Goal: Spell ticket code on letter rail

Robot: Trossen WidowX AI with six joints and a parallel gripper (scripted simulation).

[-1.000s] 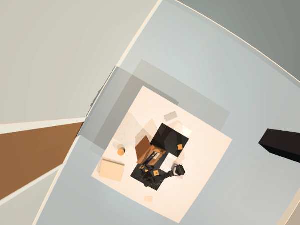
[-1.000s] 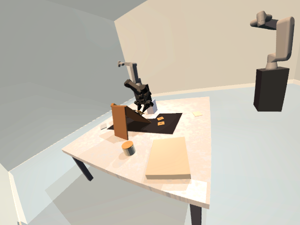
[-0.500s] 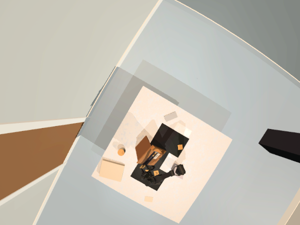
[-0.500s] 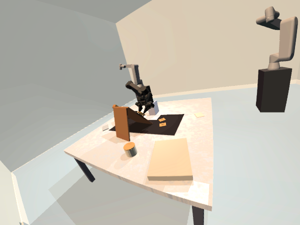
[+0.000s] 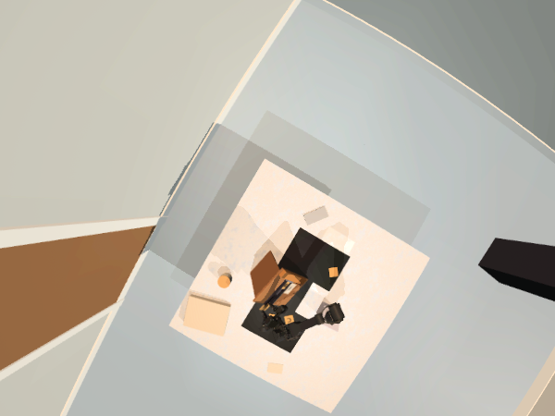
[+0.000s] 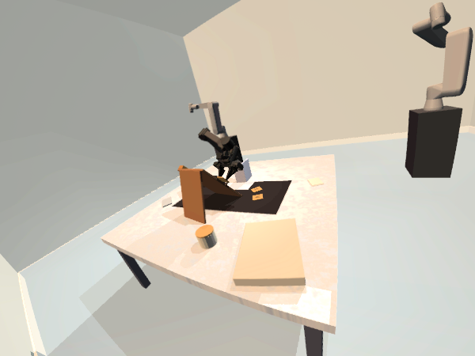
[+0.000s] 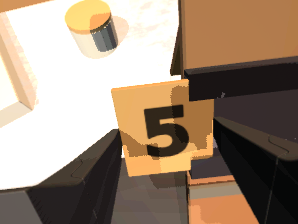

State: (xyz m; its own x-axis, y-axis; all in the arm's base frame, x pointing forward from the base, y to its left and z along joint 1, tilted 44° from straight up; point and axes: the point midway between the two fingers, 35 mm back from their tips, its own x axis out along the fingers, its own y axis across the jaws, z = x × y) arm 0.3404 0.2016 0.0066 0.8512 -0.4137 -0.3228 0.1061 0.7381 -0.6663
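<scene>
My gripper [image 5: 265, 307] [image 6: 224, 179] [image 7: 166, 129] is shut on an orange tile marked 5 [image 7: 135, 107], gripped by its left and right sides. The tile is upright to the wrist view. Its upper right corner is hidden by the dark rail [image 7: 240, 82] at the end of the brown board [image 5: 265, 275] [image 6: 192, 194] [image 7: 240, 35]; whether they touch I cannot tell. Two loose tiles [image 6: 256, 189] [image 6: 257, 197] lie on the black mat, and another tile [image 5: 333, 272] lies across the board. A white panel [image 5: 311, 299] [image 6: 245, 171] stands near the arm. I cannot read the ticket's code.
The black mat [image 5: 314, 259] [image 6: 277, 199] lies under the board. A jar with an orange lid [image 5: 224, 281] [image 6: 206, 236] [image 7: 90, 22] and a large cream block [image 5: 206, 315] [image 6: 271, 251] stand beyond the board. A grey block [image 5: 315, 215] [image 6: 167, 202] and a pale yellow pad [image 5: 275, 368] [image 6: 315, 182] lie near opposite table edges.
</scene>
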